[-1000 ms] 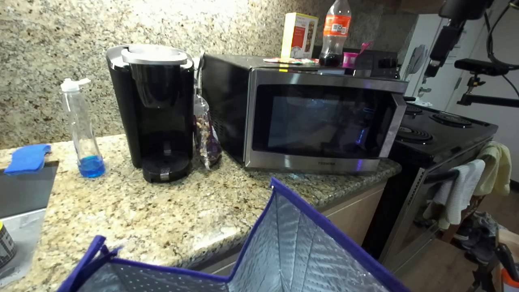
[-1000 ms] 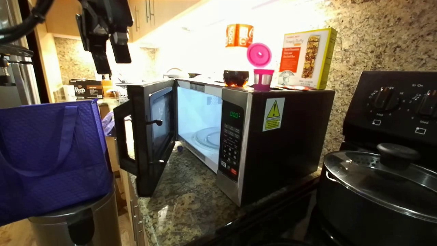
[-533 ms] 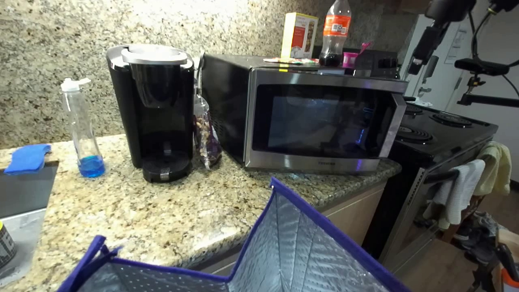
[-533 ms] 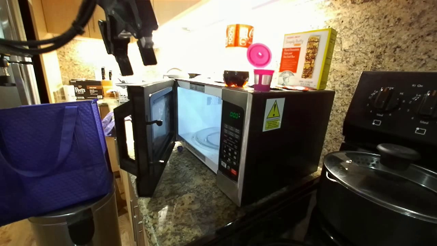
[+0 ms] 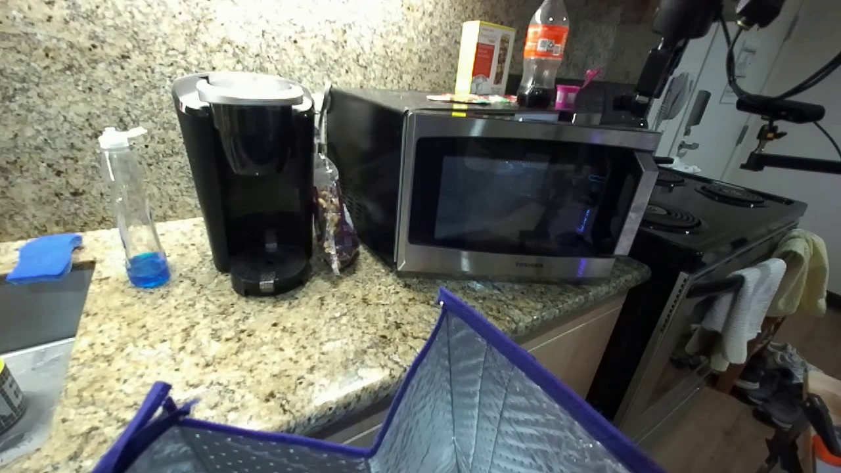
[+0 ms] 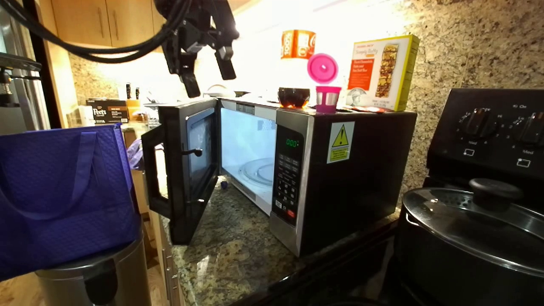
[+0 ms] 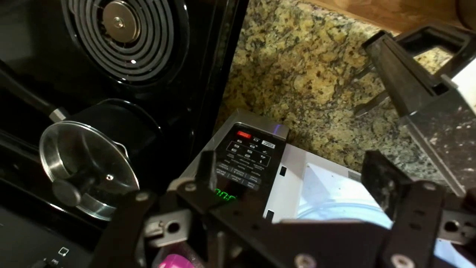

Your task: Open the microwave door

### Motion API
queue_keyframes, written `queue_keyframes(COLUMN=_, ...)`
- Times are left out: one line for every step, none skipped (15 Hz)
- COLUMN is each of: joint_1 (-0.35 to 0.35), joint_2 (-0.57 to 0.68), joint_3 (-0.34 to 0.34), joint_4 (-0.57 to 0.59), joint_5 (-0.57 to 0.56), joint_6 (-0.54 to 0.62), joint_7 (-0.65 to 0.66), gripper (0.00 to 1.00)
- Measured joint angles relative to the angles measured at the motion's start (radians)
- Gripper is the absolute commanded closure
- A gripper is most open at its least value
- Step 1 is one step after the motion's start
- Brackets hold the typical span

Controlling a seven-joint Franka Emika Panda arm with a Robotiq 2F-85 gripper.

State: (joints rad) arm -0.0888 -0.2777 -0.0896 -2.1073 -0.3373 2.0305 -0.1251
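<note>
Evidently, the microwave door (image 6: 180,170) stands wide open, its free side reaching about to the front edge of the countertop (image 6: 229,263), and the microwave (image 6: 348,182) itself sits at the end by the stove (image 5: 716,217), lit cavity (image 6: 248,144) exposed; the task looks done, or very nearly. The gripper (image 6: 211,83) hangs above the microwave's front, fingers (image 6: 226,67) spread and nothing between them. What could go wrong now is mostly a matter of clearance: a low sweep toward the back edge would probably tip the soda bottle (image 5: 543,59), tall on the microwave's top beside the pink filter cup (image 6: 327,100) and the snack-bar box (image 6: 376,72). A fingertip snagging the door's upper rim (how much air separates them, I can't tell) might drag it toward closing. Swung wider, the door could bring its handle (image 6: 151,170) against the purple bag (image 6: 63,199), which gapes just off the front edge. Past the stove-side edge a lidded pot (image 6: 471,250) takes up room, so leaving that way calls for height. Farther along, nearer the back edge, the coffee maker (image 5: 253,177) stands on the side away from the stove, with a clear packet (image 5: 334,223) between it and the microwave, both likely to crowd any move there.
</note>
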Motion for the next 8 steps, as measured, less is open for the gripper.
queue_keyframes(joint_1=0.000, joint_2=0.020, joint_3=0.003, joint_4=0.016, joint_5=-0.025, joint_6=0.000, joint_7=0.000, gripper=0.00)
queue_keyframes(joint_1=0.001, joint_2=0.040, joint_3=0.005, joint_4=0.031, joint_5=-0.043, joint_6=-0.001, joint_7=0.000, gripper=0.00)
queue_keyframes(joint_1=0.002, joint_2=0.061, joint_3=0.008, joint_4=0.044, joint_5=-0.054, joint_6=-0.001, joint_7=-0.003, gripper=0.00)
queue_keyframes(joint_1=0.003, joint_2=0.081, joint_3=0.011, joint_4=0.053, joint_5=-0.057, joint_6=-0.001, joint_7=-0.008, gripper=0.00)
queue_keyframes(joint_1=0.005, joint_2=0.100, joint_3=0.013, joint_4=0.060, joint_5=-0.057, joint_6=-0.005, joint_7=-0.017, gripper=0.00)
queue_keyframes(joint_1=0.010, joint_2=0.117, joint_3=0.015, joint_4=0.065, joint_5=-0.057, joint_6=-0.011, joint_7=-0.032, gripper=0.00)
queue_keyframes(joint_1=0.016, joint_2=0.132, joint_3=0.016, joint_4=0.068, joint_5=-0.056, joint_6=-0.017, joint_7=-0.048, gripper=0.00)
queue_keyframes(joint_1=0.020, joint_2=0.144, joint_3=0.017, joint_4=0.071, joint_5=-0.052, joint_6=-0.028, joint_7=-0.065, gripper=0.00)
